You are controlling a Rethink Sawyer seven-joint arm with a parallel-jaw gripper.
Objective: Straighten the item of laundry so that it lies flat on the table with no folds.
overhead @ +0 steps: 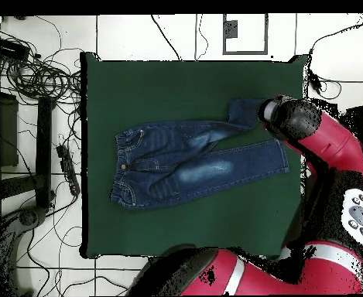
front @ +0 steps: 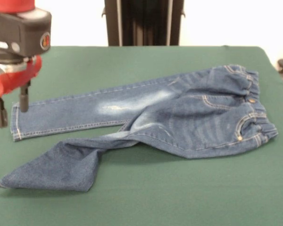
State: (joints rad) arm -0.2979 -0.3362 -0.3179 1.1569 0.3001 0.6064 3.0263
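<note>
**One leg still folded; hand moves near the cuff end**

The jeans lie near the middle of the green surface, waistband toward the right edge in the front view and legs running toward the left edge. One leg lies straight and flat, its cuff near the left edge. The other leg is twisted at the knee and doubled over itself, so its lower part forms a dark wedge pointing toward the near left corner.

The hand is moving by the left edge, just beside the straight leg's cuff, its two fingers apart and empty; whether they touch the cloth I cannot tell.

As I judge it, the waist and one leg are done, and the step in hand is the folded leg. The next move calls for a grip on that leg's loose end, then a pull outward toward the left edge to undo the twist without dragging the rest.
</note>
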